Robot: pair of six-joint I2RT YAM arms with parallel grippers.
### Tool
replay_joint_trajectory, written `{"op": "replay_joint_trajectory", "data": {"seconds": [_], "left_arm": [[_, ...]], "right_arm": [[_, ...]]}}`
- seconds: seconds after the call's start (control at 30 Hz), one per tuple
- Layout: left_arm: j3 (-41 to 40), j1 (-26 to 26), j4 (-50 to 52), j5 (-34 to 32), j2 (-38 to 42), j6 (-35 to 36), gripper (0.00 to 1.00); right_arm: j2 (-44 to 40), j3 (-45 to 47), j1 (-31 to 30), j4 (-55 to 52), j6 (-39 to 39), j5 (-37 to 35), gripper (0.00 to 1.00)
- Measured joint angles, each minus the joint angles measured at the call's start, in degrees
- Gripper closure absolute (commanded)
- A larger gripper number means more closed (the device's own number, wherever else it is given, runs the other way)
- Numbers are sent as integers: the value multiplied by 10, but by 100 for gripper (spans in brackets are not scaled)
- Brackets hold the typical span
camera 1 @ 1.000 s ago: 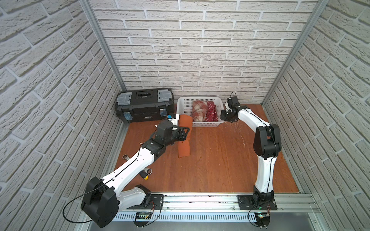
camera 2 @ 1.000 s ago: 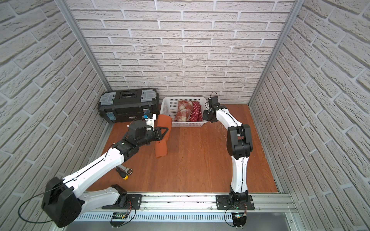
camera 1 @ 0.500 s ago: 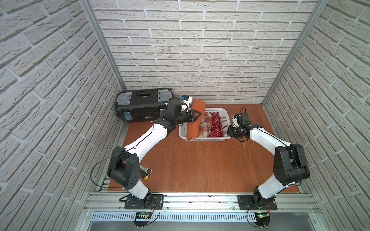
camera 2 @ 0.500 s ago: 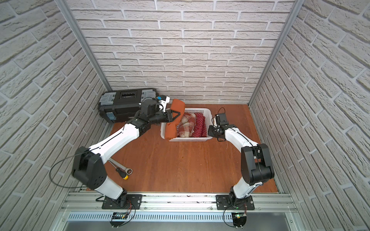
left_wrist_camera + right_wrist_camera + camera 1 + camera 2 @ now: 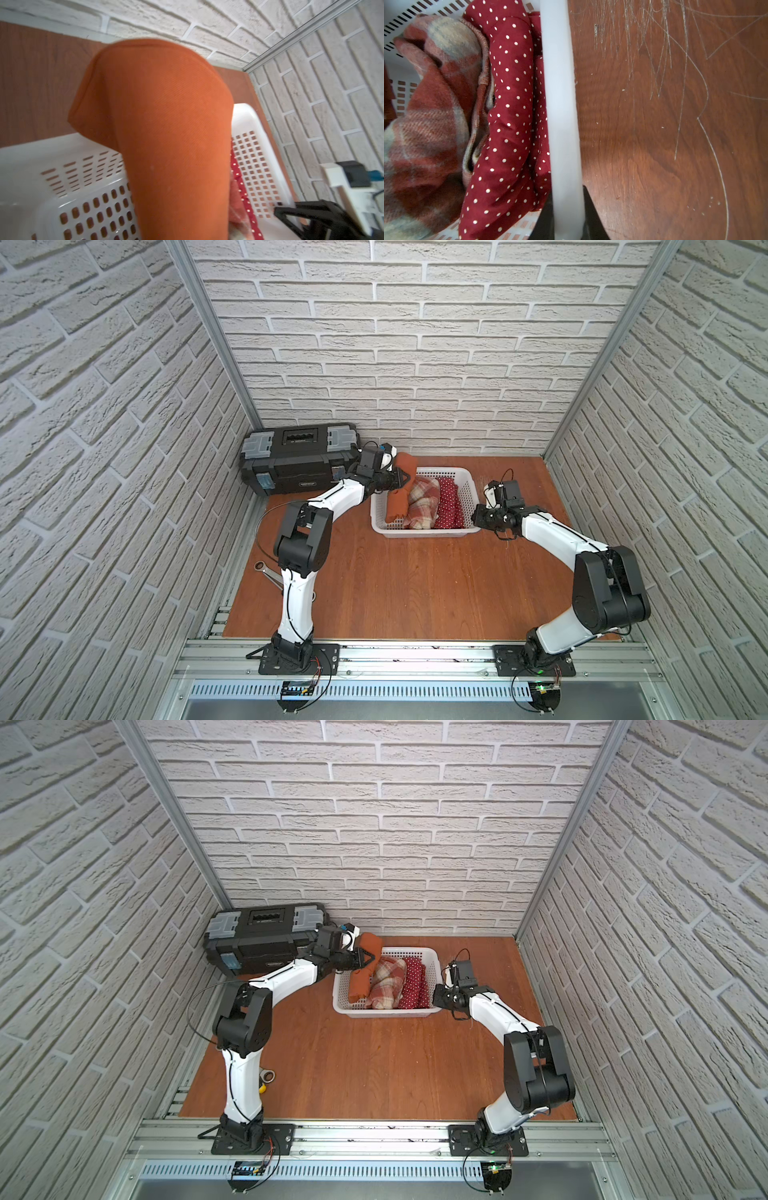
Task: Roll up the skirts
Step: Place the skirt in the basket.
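White-brick walled on three sides, floored with a wood-grain desk [image 5: 415, 585], with a black toolbox [image 5: 299, 464] parked at the back corner. Clamped in the left jaws across its middle: the rust-orange skirt [image 5: 395, 504], already a firm roll, lower end down inside the white lattice basket [image 5: 415, 533], upper end poking above the rim. Tucked beside it in the same basket, also rolled: the plaid skirt [image 5: 422, 502] in the middle and the polka-dot skirt [image 5: 508, 104] against the wall on the right arm's side. Pinched between the right jaws: that wall's rim, seemingly to steady the basket. Looks light, soft and ribbed, so likely grippy rather than slippery, with nothing to break. Probably sags at both ends when held mid-length, and may loosen if released carelessly. Best taken across the roll's thickness, near the centre, squeezing all layers together so the outer flap stays trapped. Hard to tell from the wrist view where that flap lies.
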State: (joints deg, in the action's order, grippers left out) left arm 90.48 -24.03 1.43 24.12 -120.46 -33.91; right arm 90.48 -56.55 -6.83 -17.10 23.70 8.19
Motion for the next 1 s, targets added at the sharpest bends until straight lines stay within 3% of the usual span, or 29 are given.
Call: {"op": "replay_joint_trajectory", "data": {"seconds": [0.2, 0.53, 0.7, 0.87, 0.9, 0.93, 1.0], "left_arm": [[18, -23, 59, -98, -23, 38, 100], [34, -68, 122, -237, -49, 37, 100], [34, -67, 138, -261, -61, 38, 56], [34, -69, 153, -263, -57, 56, 29], [35, -70, 158, -261, -55, 61, 9], [39, -71, 167, -261, -53, 68, 2], [55, -75, 193, -263, -48, 77, 2]], "right_arm": [[0, 0, 0, 1, 1, 1, 97], [-2, 4, 0, 6, 4, -1, 97], [-3, 4, 0, 6, 5, -1, 98], [-4, 5, 0, 6, 5, 0, 97], [-5, 6, 0, 5, 5, 1, 97], [-5, 6, 0, 4, 5, 3, 98], [-6, 7, -1, 2, 5, 6, 98]]}}
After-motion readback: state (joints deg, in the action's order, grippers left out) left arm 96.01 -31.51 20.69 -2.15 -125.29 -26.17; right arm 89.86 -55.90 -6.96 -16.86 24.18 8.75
